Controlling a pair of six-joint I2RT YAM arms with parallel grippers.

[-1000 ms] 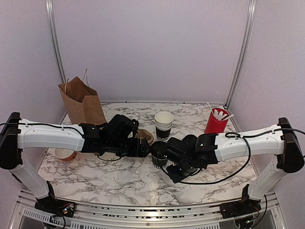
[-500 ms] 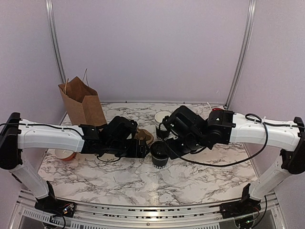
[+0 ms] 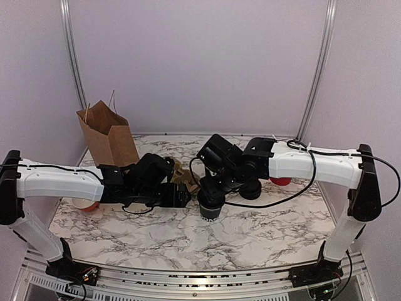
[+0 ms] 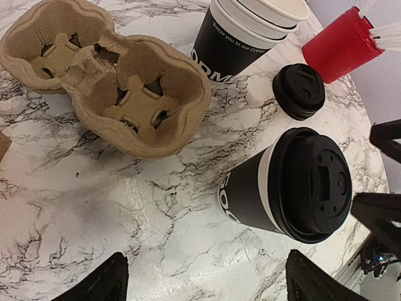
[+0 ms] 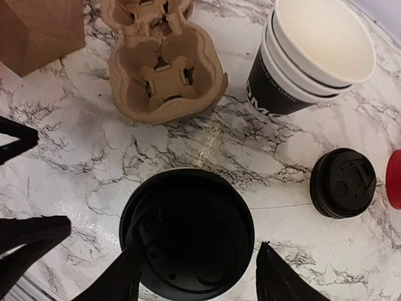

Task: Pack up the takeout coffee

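Stacked black paper cups [image 4: 229, 47] read "Breeze you to our". Left fingers [image 4: 94, 285] wide apart, empty; right fingers [image 5: 279, 276] apart, just above the black-lidded black paper cup [image 4: 247, 194]; contact unclear.

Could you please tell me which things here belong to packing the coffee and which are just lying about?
For the job: lidded coffee cup, stack of open cups, cardboard cup carrier, probably the paper bag.
Lying about: loose black lid, red cup of stirrers.

Lab rig booth: plain walls [image 3: 200, 63], aluminium frame [image 3: 72, 56].
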